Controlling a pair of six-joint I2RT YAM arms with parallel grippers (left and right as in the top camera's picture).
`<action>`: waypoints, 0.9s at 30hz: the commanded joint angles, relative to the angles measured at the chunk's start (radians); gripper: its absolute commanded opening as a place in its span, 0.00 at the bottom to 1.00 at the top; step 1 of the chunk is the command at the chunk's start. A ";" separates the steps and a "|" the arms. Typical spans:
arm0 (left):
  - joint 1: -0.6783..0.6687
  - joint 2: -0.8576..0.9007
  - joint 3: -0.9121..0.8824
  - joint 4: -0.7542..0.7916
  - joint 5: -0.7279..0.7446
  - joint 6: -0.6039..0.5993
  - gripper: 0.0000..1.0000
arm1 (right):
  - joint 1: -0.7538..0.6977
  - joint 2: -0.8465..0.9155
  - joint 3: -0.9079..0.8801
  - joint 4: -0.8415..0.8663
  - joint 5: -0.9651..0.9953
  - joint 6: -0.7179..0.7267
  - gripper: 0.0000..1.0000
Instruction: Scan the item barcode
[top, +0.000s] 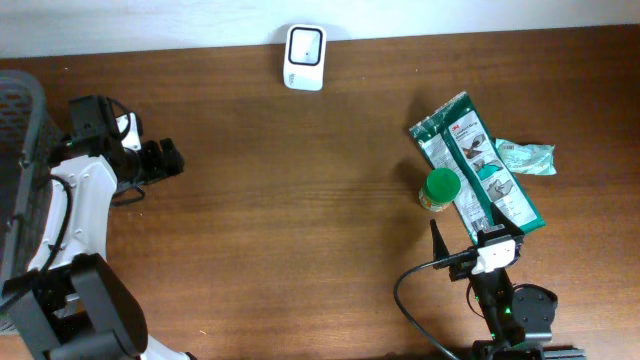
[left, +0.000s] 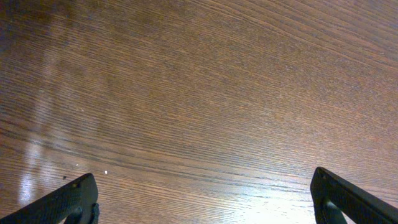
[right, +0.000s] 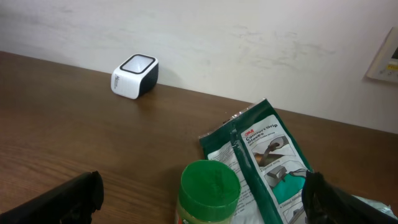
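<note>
A white barcode scanner (top: 303, 57) with a dark window stands at the table's far edge, and shows as the scanner (right: 134, 76) by the wall. A jar with a green lid (top: 441, 187) stands upright against a green-and-white packet (top: 476, 165). My right gripper (top: 468, 243) is open just in front of them. In the right wrist view the jar (right: 210, 186) sits between and beyond the wide fingers of the right gripper (right: 202, 198), untouched, with the packet (right: 264, 155) behind it. My left gripper (left: 204, 198) is open over bare wood at the far left (top: 167, 158), holding nothing.
A crumpled pale teal wrapper (top: 527, 157) lies right of the packet. A dark mesh basket (top: 20, 110) stands at the table's left edge behind the left arm. A black cable (top: 410, 300) loops by the right arm's base.
</note>
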 joint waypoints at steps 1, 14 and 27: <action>-0.027 -0.067 0.005 0.001 0.000 0.012 0.99 | 0.006 -0.011 -0.006 -0.005 -0.009 0.004 0.98; -0.420 -0.351 -0.039 0.106 -0.217 0.021 0.99 | 0.006 -0.011 -0.006 -0.005 -0.009 0.004 0.98; -0.364 -0.961 -0.904 0.967 -0.100 0.133 0.99 | 0.006 -0.011 -0.006 -0.005 -0.009 0.004 0.98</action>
